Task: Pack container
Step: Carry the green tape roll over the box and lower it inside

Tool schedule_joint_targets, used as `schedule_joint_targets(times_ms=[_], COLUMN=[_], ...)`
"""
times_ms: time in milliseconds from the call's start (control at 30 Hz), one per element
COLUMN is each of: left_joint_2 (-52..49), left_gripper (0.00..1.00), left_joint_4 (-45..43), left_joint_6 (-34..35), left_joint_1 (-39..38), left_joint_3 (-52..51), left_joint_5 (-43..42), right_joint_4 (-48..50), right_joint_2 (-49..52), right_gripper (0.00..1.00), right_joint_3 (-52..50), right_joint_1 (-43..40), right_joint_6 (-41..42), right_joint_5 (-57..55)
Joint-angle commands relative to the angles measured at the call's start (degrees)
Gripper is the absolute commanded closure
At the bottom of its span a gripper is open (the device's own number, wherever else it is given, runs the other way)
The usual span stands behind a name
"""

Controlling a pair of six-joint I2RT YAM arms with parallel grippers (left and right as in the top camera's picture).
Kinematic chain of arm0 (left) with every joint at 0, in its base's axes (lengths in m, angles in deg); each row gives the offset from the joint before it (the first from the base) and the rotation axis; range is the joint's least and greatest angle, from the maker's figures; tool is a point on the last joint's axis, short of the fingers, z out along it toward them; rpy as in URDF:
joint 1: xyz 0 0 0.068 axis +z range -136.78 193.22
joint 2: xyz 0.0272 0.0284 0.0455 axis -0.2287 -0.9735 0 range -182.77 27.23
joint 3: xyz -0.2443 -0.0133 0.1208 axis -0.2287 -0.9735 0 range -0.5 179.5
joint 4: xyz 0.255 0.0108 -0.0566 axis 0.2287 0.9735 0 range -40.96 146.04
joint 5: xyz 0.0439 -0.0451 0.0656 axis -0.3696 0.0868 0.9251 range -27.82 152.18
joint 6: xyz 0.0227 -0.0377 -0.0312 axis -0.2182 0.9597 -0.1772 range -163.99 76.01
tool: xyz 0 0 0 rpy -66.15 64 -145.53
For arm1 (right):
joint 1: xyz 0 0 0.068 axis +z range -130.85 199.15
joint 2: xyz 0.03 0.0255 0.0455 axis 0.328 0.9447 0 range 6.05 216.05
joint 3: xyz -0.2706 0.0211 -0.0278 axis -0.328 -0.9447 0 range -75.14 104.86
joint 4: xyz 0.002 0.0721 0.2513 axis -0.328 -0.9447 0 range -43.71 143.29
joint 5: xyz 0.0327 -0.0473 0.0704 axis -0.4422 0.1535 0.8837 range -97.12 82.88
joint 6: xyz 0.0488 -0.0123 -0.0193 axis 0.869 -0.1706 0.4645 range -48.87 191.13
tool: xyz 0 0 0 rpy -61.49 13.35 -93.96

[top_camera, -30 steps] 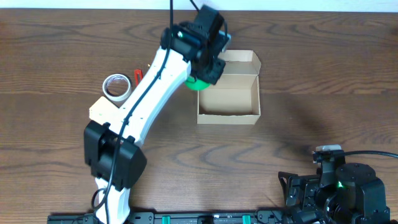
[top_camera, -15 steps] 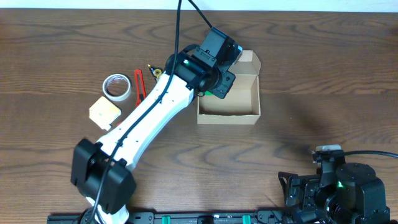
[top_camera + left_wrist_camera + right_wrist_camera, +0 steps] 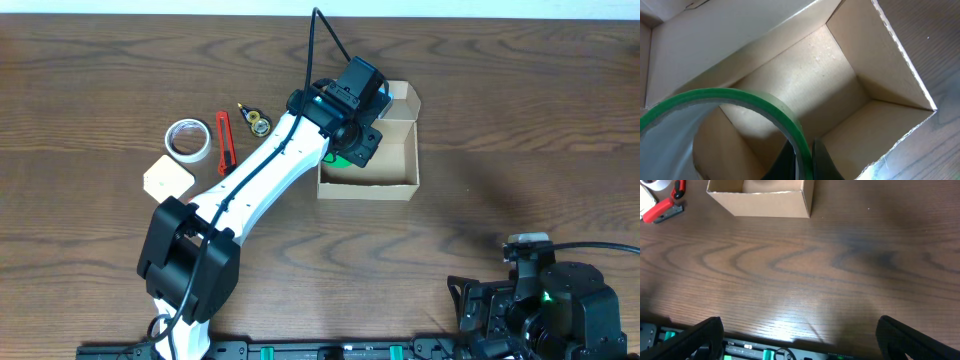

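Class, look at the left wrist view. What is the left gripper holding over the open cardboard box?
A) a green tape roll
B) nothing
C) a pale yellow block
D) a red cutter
A: the left gripper is pinched on the rim of the green tape roll above the bare inside of the container, while the red cutter and pale block lie on the table.

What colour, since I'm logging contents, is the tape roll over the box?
Green tape roll, clearest in left wrist view.
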Motion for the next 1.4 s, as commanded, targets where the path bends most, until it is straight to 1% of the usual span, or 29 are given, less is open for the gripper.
schedule_joint_targets(times_ms=[0, 167, 500, 567, 633, 700, 800, 900, 967, 1067, 1233, 1367], left_joint_2=[-1.9, -2.1, -0.2, 0.9, 1.5, 1.5, 1.0, 0.8, 0.8, 0.5, 0.1, 0.1], left_gripper=[0.94, 0.94, 0.94, 0.94, 0.94, 0.94, 0.94, 0.94, 0.94, 0.94, 0.94, 0.94], left_joint_4=[0.0, -0.5, -1.4, -2.3, -2.9, -3.2, -3.3, -3.1, -3.3, -4.1, -8.3, -10.5], left_joint_6=[-1.0, -2.8, -2.8, -2.8, -3.3, -5.7, -6.7, -10.2, -10.3, -10.3, -10.5, -10.5], left_joint_1=[-0.4, -1.2, -2.9, -3.0, -3.1, -3.1, -3.2, -3.2, -3.2, -2.9, -1.4, 0.5], left_joint_3=[-0.3, -0.2, 0.1, 0.1, 0.1, 0.1, -0.1, -0.7, -1.4, -2.7, -6.4, -7.2], left_joint_5=[-1.6, -0.9, 10.9, 10.7, 8.0, 2.6, 1.4, -1.5, -1.1, 2.3, 3.1, 3.1], right_joint_4=[0.0, 0.0, 0.0, 0.0, 0.0, -0.1, 0.0, -0.1, 0.0, 0.0, 0.0, -0.1], right_joint_2=[-0.1, -0.1, -0.1, -0.1, -0.1, -0.1, -0.1, -0.1, -0.1, -0.1, -0.1, -0.1], right_gripper=[0.01, 0.01, 0.01, 0.01, 0.01, 0.01, 0.01, 0.01, 0.01, 0.01, 0.01, 0.01], right_joint_3=[0.0, 0.0, 0.0, 0.0, 0.0, 0.0, 0.0, 0.0, 0.0, 0.0, 0.0, 0.0], right_joint_1=[-0.7, -0.7, -0.7, -0.7, -0.7, -0.7, -0.7, -0.7, -0.7, -0.7, -0.7, -0.7], right_joint_6=[0.6, 0.6, 0.6, 0.6, 0.6, 0.6, 0.6, 0.6, 0.6, 0.6, 0.6, 0.6], right_joint_5=[0.2, 0.2, 0.2, 0.2, 0.2, 0.2, 0.2, 0.2, 0.2, 0.2, 0.2, 0.2])
